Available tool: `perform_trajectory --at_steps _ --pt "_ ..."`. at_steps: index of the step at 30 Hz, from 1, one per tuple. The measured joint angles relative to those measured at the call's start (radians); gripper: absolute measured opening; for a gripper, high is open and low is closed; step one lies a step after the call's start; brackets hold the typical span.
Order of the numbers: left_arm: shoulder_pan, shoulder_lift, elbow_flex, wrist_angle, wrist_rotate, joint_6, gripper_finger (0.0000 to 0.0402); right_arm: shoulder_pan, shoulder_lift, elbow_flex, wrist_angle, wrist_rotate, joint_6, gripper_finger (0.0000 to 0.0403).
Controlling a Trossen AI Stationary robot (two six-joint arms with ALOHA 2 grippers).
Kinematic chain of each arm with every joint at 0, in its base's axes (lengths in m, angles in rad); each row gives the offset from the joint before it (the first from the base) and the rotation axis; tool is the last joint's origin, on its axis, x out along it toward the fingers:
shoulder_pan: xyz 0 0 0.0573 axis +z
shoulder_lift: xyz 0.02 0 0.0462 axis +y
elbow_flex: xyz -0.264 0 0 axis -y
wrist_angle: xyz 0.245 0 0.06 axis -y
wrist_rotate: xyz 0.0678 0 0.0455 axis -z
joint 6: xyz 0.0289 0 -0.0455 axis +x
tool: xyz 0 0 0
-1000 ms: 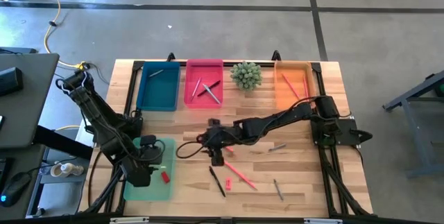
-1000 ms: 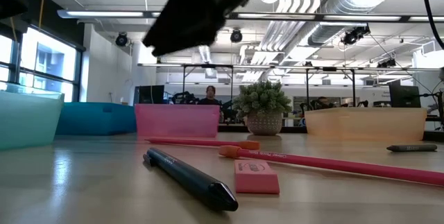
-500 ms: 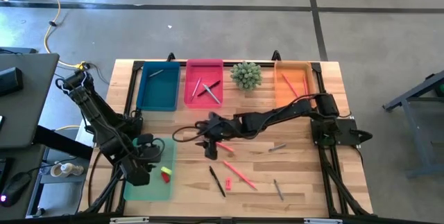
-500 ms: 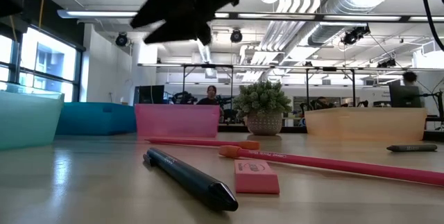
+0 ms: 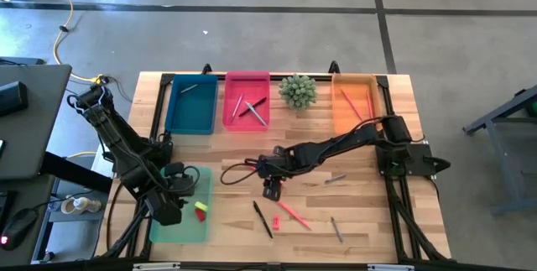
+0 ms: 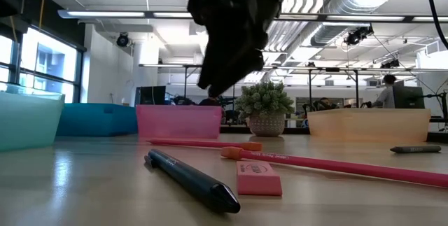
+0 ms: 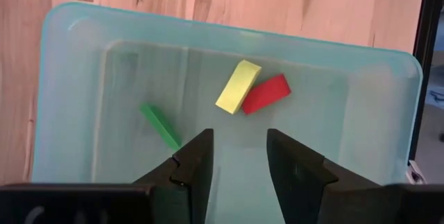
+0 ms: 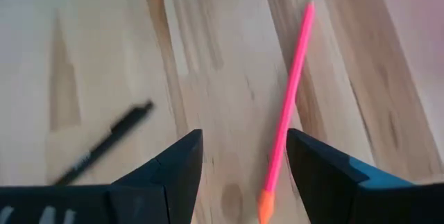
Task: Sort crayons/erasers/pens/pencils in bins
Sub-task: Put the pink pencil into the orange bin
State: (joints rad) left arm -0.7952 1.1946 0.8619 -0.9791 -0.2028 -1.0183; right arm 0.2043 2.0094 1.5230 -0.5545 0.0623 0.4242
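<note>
right arm swings back over the loose sticks

since a second ago the right end effector [image 5: 270, 190] has swung up toward the pink bin and come back, now hanging above the counter [image 5: 226, 149] near the middle, over a pink stick [image 8: 288, 106] and a black pen [image 8: 104, 144]. its fingers stand wide apart with nothing between them. meanwhile the yellow eraser [image 7: 238, 86] has appeared beside the red eraser [image 7: 265, 93] in the pale-green bin [image 5: 159, 229].

left end effector [image 7: 239, 172] hangs over that pale-green bin at the counter's near left corner, fingers partly apart and empty. below it lie the yellow and red erasers touching each other, with the green eraser [image 7: 160, 125] apart from them.

one more red eraser [image 6: 258, 178] lies on the bare counter just beside the black pen and a long pink stick. teal bin [image 5: 190, 107], pink bin [image 5: 247, 103] and orange bin [image 5: 354, 101] line the far edge, each holding thin sticks, with a small plant [image 5: 297, 91] between pink and orange.
</note>
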Motion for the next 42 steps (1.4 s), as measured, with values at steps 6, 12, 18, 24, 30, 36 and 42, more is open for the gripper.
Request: perform_trajectory --at_steps 6,12,18,24,30,36,42 --pt "0.000 0.000 0.000 0.001 -0.036 0.000 0.0120 0.013 0.000 0.000 -0.081 0.024 -0.006 0.0199" --pt "0.000 0.000 0.000 0.004 -0.054 0.000 0.0120 0.014 0.006 0.000 -0.098 0.051 -0.022 0.0199" --pt "0.000 0.000 0.000 0.012 -0.054 -0.003 0.0120 0.017 0.040 0.001 -0.125 0.051 -0.021 0.0199" --pt "0.002 0.000 0.000 0.018 -0.054 -0.002 0.0120 0.022 0.070 0.000 -0.148 0.042 -0.019 0.0199" --pt "0.003 0.000 0.000 0.019 -0.055 -0.001 0.0120 0.021 0.086 0.000 -0.162 0.058 0.021 0.0199" --pt "0.003 0.000 0.000 0.019 -0.059 0.000 0.0120 0.021 0.101 0.000 -0.183 0.067 0.024 0.0194" --pt "0.003 0.000 0.000 0.019 -0.069 0.000 0.0119 0.029 0.126 0.002 -0.192 0.061 0.032 0.0170"
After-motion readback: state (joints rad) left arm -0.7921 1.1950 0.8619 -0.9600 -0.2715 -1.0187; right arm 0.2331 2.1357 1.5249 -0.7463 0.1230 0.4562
